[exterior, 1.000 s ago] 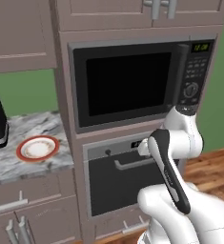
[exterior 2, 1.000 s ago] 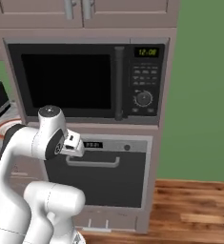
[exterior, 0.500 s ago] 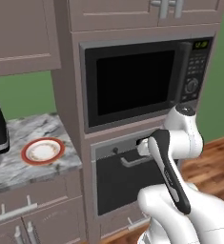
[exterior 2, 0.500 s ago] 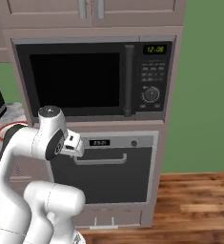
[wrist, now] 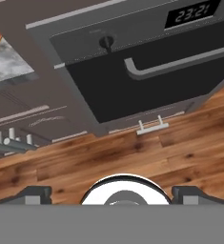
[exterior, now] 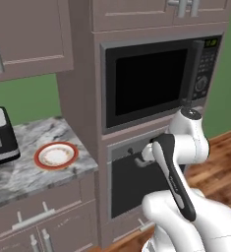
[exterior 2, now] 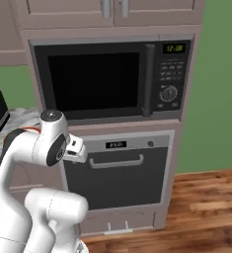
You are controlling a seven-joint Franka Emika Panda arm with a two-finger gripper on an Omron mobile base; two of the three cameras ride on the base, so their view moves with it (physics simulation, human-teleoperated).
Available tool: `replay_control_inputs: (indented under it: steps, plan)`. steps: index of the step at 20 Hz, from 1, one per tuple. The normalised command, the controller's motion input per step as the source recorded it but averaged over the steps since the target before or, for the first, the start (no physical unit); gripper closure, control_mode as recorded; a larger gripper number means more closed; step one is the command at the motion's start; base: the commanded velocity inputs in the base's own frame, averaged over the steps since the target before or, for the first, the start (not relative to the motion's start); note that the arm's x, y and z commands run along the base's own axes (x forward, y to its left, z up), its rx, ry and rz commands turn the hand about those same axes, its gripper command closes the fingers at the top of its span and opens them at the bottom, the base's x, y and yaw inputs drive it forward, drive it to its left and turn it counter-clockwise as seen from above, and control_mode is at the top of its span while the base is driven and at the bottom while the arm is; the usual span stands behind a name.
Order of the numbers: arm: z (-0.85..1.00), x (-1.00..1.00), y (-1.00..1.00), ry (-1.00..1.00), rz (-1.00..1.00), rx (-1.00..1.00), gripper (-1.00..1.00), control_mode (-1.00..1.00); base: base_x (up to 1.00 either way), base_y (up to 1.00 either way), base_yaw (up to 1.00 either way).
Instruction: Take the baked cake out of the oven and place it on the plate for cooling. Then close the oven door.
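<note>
The oven point(exterior 2: 118, 170) sits in the tall cabinet under the microwave point(exterior 2: 112, 79), and its door point(exterior 2: 117, 175) is shut, so the cake must be inside, hidden behind the dark glass. By the look of it the job is at its very start: the approach to the door, with nothing yet opened or carried. The arm is folded up in front of the cabinet. The gripper point(wrist: 118, 193) hangs well short of the door and points down and forward at it, with wood floor between the jaws and the oven's foot.

Next the hand must reach ahead and up to the bar handle point(wrist: 178, 61), close on it and swing the door down.

The plate point(exterior: 56, 155) lies on the marble counter point(exterior: 18, 167), off to the left of the jaws and well apart from them, next to a black toaster point(exterior: 1, 135).

The left base view gives plate and counter whole. The right base view gives the oven front square on, with display and handle. The hand view brings the handle closest, plus a knob point(wrist: 106, 42). Its finger tips stand far apart at the bottom corners, so the jaws are wide and grip nothing.
</note>
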Motion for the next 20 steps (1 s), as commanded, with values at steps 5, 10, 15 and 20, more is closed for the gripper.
replay_control_inputs:
  steps: [5, 10, 15, 20]
  plan:
    - [0.00, 0.00, 0.00, 0.00, 0.00, 0.00, -1.00, 1.00, 0.00, 0.41, -0.20]
    - [0.00, 0.00, 0.00, 0.00, 0.00, 0.00, -1.00, 1.00, 0.00, 0.39, -0.20]
    - [0.00, 0.00, 0.00, 0.00, 0.00, 0.00, -1.00, 1.00, 0.00, 0.38, -0.18]
    - [0.00, 0.00, 0.00, 0.00, 0.00, 0.00, -1.00, 1.00, 0.08, 0.46, -0.16]
